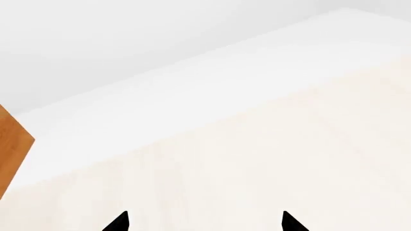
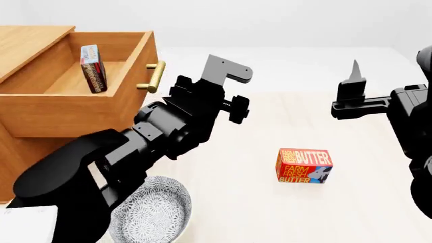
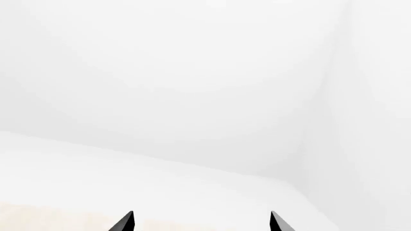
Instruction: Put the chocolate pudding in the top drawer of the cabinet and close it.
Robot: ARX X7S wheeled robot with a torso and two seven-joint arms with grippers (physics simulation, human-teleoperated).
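Observation:
The cabinet point(image 2: 27, 45) stands at the left of the head view, and its top drawer point(image 2: 74, 109) is pulled out, brass bar handle point(image 2: 154, 77) facing the table. The chocolate pudding point(image 2: 92, 68) stands on edge inside the drawer, near its front panel. My left gripper point(image 2: 231, 70) hovers to the right of the handle, apart from it. In the left wrist view it point(image 1: 204, 224) is open and empty over the pale tabletop, with a cabinet corner point(image 1: 13, 147) at the edge. My right gripper point(image 2: 353, 76) is raised at the right, also open and empty point(image 3: 201, 224).
A red-orange Farm Fresh Butter box point(image 2: 304, 165) lies on the light wooden table point(image 2: 270, 212) between the arms. A patterned grey bowl point(image 2: 152, 212) sits near the front left, partly under my left arm. A white object point(image 2: 27, 223) shows at the bottom left corner.

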